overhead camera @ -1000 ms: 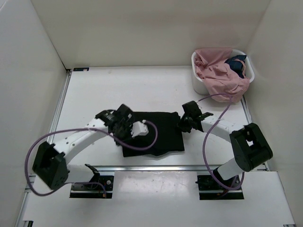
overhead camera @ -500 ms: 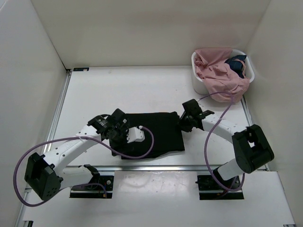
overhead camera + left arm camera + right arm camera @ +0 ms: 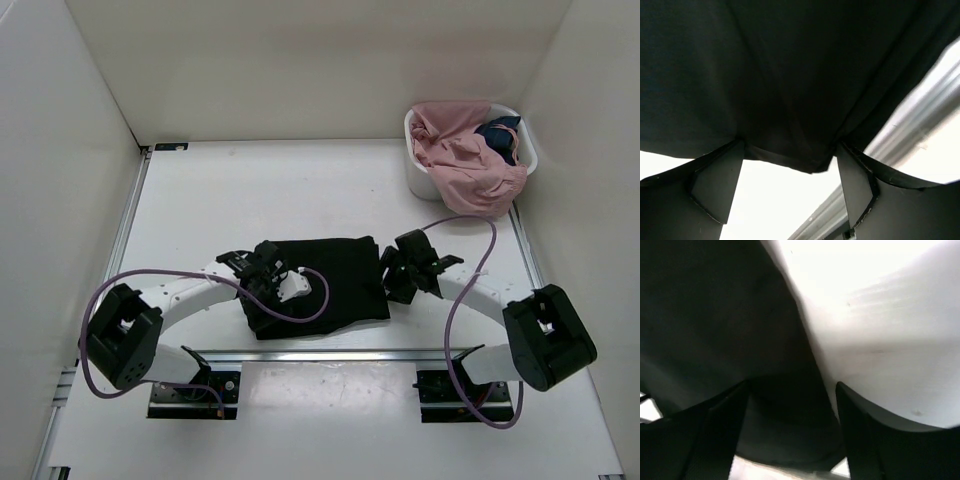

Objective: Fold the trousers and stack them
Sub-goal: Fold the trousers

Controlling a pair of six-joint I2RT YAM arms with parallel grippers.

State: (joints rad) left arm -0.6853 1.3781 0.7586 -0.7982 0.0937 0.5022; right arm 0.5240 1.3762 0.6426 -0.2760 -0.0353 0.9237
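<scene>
And that's the release: a second ago my right jaws were shut at the cloth, my left partly open above it, and now my left gripper (image 3: 789, 144) and right gripper (image 3: 791, 384) stand spread, each straddling an edge of the trousers (image 3: 340, 275) without pinching it. The trousers lie as a folded black slab on the table (image 3: 300, 190), close to its near edge between my two wrists (the left one has come down at the left edge). By my reckoning this fold is laid down, with only tidying or stacking left.

Plain white walls (image 3: 300, 60) boxing in a white table (image 3: 250, 190), metal rail (image 3: 330, 354) along the near edge, soft even light.
</scene>
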